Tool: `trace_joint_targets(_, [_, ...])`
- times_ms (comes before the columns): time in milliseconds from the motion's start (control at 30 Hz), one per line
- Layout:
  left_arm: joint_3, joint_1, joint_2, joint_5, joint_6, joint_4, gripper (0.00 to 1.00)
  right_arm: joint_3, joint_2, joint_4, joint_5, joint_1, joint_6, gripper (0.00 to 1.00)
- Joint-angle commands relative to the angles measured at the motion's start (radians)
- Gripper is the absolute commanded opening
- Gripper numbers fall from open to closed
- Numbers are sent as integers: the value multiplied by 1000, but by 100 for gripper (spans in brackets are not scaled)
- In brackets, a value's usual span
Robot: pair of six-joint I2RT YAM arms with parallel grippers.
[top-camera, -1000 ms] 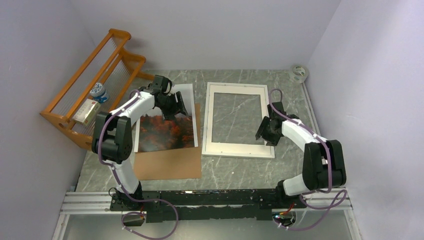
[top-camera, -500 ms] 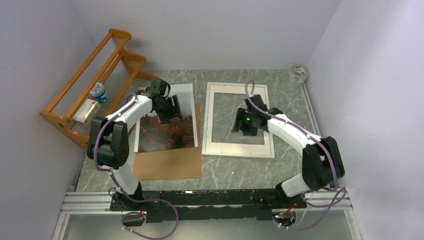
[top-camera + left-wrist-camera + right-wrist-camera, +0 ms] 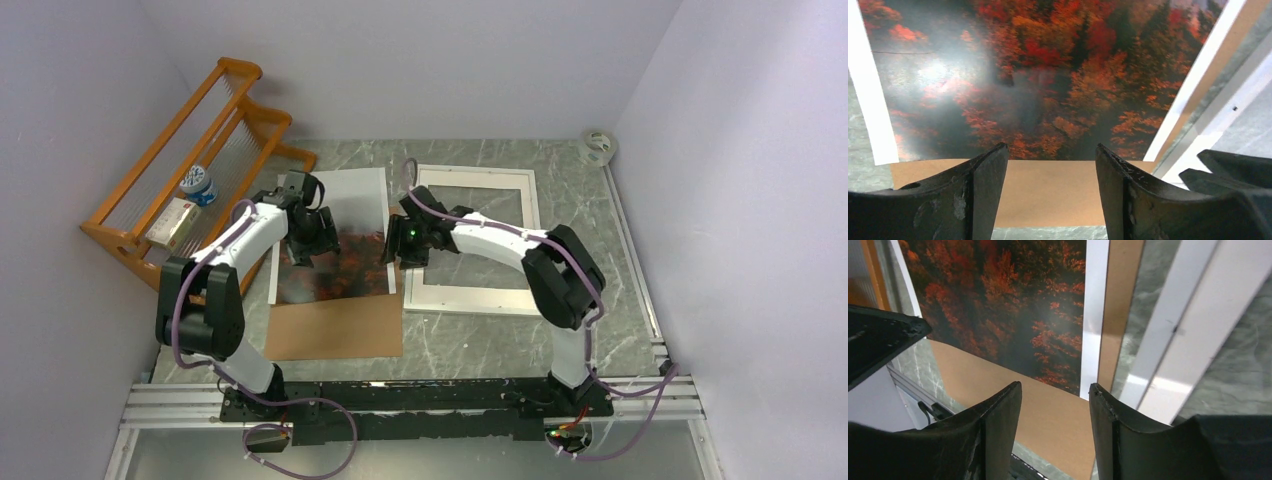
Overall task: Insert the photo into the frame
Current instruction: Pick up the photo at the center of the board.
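The left gripper [image 3: 1050, 152] hovers with jaws wide and empty. The glossy rectangular photo [image 3: 1048, 75] lies flat just beyond its fingertips on matte brown hardboard [image 3: 1048, 195]. The right gripper [image 3: 1055, 390], likewise parted and empty, hangs over the photo's white border, with the flat white frame [image 3: 1218, 330] to its right.

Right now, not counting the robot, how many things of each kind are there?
photo: 1
frame: 1
brown board: 1
orange rack: 1
bottle: 1
small box: 1
tape roll: 1
Total: 7
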Motion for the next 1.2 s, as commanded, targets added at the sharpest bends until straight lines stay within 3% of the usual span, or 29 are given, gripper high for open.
trace_joint_targets(0, [23,35,49,-53,-8,-17,69,75,56,-8,-6,30,95,55])
trace_joint_targets(333, [25,46,167,-81,-3,-2,63,126,153,-129,52,41,131,56])
trace_joint_targets(800, [-45,45,283,-25,-8,-31,44,67,194,-39,-26,59,178,53])
trace_joint_targets(1167, [-77,44,287,41,-14,-21,41,-106,97,339,-183,57,245,82])
